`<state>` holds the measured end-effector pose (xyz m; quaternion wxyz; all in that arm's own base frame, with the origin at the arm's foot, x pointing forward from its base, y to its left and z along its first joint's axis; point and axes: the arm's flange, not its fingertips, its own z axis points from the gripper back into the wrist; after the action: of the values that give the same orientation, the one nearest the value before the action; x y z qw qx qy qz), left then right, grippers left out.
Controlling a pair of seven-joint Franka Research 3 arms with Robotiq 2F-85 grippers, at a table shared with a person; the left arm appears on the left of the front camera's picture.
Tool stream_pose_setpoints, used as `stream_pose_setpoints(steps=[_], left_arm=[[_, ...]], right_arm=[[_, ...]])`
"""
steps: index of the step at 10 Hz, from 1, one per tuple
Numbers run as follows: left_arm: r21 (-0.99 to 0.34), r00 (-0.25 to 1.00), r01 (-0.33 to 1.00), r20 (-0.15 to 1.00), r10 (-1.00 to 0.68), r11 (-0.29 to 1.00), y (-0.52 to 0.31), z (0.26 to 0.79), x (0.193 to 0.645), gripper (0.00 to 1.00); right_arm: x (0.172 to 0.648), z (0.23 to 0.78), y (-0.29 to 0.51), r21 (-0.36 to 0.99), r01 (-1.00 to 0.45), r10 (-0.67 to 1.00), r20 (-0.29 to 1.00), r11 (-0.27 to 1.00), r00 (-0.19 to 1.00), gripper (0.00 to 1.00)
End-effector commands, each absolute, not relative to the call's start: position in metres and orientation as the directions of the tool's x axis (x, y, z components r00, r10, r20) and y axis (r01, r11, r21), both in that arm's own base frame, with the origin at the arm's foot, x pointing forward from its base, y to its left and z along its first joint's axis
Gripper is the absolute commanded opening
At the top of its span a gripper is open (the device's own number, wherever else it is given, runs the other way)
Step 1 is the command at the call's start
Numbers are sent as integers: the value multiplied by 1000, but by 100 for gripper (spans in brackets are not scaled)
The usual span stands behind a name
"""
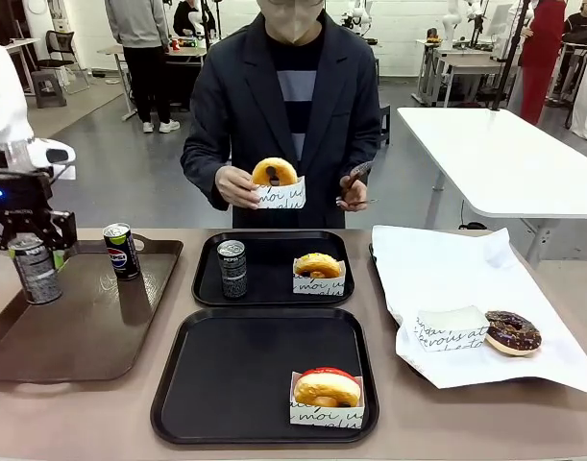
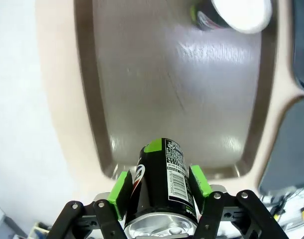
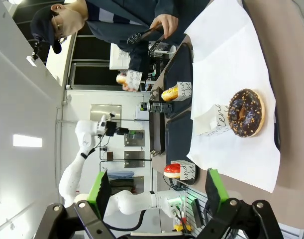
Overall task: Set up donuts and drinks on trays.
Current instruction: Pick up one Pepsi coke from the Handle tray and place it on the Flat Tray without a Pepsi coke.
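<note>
Our left hand [image 1: 31, 245] has its green pads [image 2: 119, 191] on either side of a dark can [image 1: 34, 274]. They clamp it. The can is upright at the left edge of the brown tray [image 1: 91, 346], and we cannot tell if its base touches the tray. From the left wrist we see the can's silver top and a barcode on its side. The front view gives its place on the worktop [image 1: 418, 427]. A Pepsi can [image 1: 121, 251] stands farther along the same tray, between the held can and the black trays.

Our right hand [image 3: 159, 199] has its fingers wide apart with nothing between them. It looks onto a sheet of white paper [image 3: 231, 64], where a chocolate donut [image 3: 246, 112] lies beside an empty paper sleeve [image 1: 452, 327]. This wrist view shows pale specks on the icing.

In the middle, the far black tray [image 1: 274, 240] carries a third can [image 1: 232, 268] and a glazed donut [image 1: 317, 266] in a sleeve, near each other but apart. The near black tray [image 1: 245, 375] holds a red-iced donut [image 1: 327, 386] in a sleeve at its near right corner.

Across the worktop a person holds a fourth donut [image 1: 274, 173] in one hand and tongs [image 1: 355, 187] in the other.

We count three cans, four donuts, three black trays and one brown tray.
</note>
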<state>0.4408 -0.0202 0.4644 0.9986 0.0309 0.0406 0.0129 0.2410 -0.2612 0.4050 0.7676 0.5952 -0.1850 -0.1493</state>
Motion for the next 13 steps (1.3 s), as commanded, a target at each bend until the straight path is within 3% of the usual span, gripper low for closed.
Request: stream_pose_setpoints(steps=[1,4,6,7,13], left_arm=[[109,996,83,-52,-78,991,-33,507,408,0],[113,990,140,-29,-137,984,-40,537,378,0],[100,999,48,-26,-46,994,-19,537,386,0],[105,993,114,-33,-111,988,-46,545,375,0],[105,993,114,-33,-111,988,-46,545,375,0]], right_arm=[[243,406,-262,973,-19,-460,127,232,879,100],[243,406,-262,973,-19,-460,127,232,879,100],[243,406,-262,973,-19,-460,127,232,879,100],[243,406,-262,973,-19,-460,127,232,879,100],[243,406,-262,973,-19,-460,127,232,879,100]])
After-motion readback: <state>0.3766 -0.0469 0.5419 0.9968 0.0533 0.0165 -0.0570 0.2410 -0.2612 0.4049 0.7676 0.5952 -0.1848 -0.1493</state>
